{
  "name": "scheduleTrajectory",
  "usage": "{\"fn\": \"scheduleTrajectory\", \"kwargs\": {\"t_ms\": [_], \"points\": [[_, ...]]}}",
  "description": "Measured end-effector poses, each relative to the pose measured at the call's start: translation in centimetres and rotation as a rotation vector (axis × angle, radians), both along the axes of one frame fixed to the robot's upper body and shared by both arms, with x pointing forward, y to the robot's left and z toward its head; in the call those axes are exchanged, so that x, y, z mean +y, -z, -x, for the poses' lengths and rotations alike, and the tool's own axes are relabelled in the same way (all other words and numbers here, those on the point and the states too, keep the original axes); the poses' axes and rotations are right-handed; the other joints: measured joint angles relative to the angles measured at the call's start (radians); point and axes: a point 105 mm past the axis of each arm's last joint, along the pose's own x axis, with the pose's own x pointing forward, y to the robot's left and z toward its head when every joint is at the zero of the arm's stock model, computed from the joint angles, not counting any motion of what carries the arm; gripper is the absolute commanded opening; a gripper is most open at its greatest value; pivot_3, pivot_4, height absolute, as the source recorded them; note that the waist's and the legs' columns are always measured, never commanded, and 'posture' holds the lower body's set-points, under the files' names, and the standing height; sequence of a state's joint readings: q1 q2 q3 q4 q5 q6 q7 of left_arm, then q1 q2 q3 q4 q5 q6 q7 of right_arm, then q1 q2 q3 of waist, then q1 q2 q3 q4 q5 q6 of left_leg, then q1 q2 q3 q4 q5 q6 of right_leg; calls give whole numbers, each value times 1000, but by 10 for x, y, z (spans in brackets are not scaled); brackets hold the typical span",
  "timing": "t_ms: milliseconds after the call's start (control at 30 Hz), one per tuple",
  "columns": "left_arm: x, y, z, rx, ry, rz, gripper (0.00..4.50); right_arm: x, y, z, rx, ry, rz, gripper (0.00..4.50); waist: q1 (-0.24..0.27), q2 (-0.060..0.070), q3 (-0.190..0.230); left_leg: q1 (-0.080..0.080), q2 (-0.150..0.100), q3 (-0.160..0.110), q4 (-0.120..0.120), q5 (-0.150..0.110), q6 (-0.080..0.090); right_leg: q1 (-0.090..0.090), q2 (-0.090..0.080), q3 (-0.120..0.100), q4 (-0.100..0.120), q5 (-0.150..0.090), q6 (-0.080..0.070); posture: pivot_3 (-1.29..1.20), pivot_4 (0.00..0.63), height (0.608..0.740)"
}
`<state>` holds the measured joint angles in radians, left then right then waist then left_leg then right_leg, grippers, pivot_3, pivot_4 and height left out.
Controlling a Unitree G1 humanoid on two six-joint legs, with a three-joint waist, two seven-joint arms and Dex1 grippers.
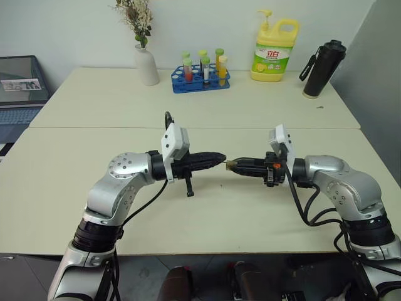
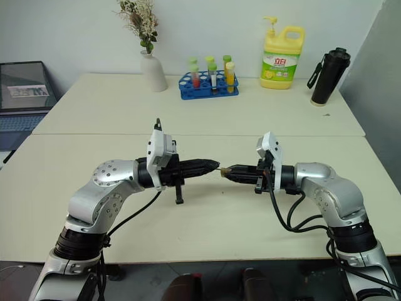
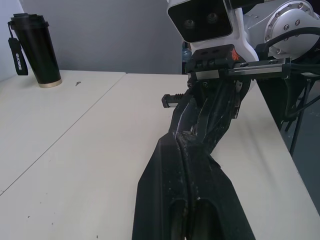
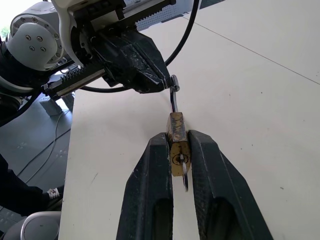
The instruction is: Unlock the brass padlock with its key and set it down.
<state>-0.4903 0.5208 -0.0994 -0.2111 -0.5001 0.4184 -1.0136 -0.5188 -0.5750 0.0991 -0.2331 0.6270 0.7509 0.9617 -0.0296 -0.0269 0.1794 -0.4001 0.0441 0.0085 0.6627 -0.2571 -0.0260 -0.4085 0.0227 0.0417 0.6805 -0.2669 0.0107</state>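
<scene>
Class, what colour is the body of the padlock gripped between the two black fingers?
Golden brass; the brass padlock shows best in the right wrist view.

A cream table [image 1: 125,207] carries a white vase [image 1: 147,65], tube rack [image 1: 202,80], yellow bottle [image 1: 274,53] and black flask [image 1: 323,69].

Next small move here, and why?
Probably ease the left end effector slightly away from the right end effector: it pinches the shackle, the right clamps the brass padlock, and the key seems seated in the keyway.

Even, bright, diffuse light; soft faint shadows under the arms on the desk [image 1: 207,232]. No glare. Head views sharp. Wrist views: near finger bases slightly soft, backgrounds mildly blurred.
</scene>
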Motion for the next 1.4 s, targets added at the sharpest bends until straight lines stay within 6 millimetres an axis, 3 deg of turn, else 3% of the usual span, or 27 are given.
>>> {"fn": "scheduleTrajectory", "kwargs": {"t_ms": [1100,1333,1400], "points": [[7,0,-11,-94,-93,-30,0,0,1,0,4,0,2,166,1,0,0,0,0,0,0,0,0,0,0,0,0,0,0,0,150,740],[29,4,-14,-180,-177,-104,0,-2,4,1,14,6,10,166,0,0,0,0,0,0,0,0,0,0,0,0,0,0,0,0,150,740],[35,9,-12,-218,-181,-150,355,-3,6,1,26,9,14,166,0,0,0,0,0,0,0,0,0,0,0,0,0,0,0,0,150,740]]}}
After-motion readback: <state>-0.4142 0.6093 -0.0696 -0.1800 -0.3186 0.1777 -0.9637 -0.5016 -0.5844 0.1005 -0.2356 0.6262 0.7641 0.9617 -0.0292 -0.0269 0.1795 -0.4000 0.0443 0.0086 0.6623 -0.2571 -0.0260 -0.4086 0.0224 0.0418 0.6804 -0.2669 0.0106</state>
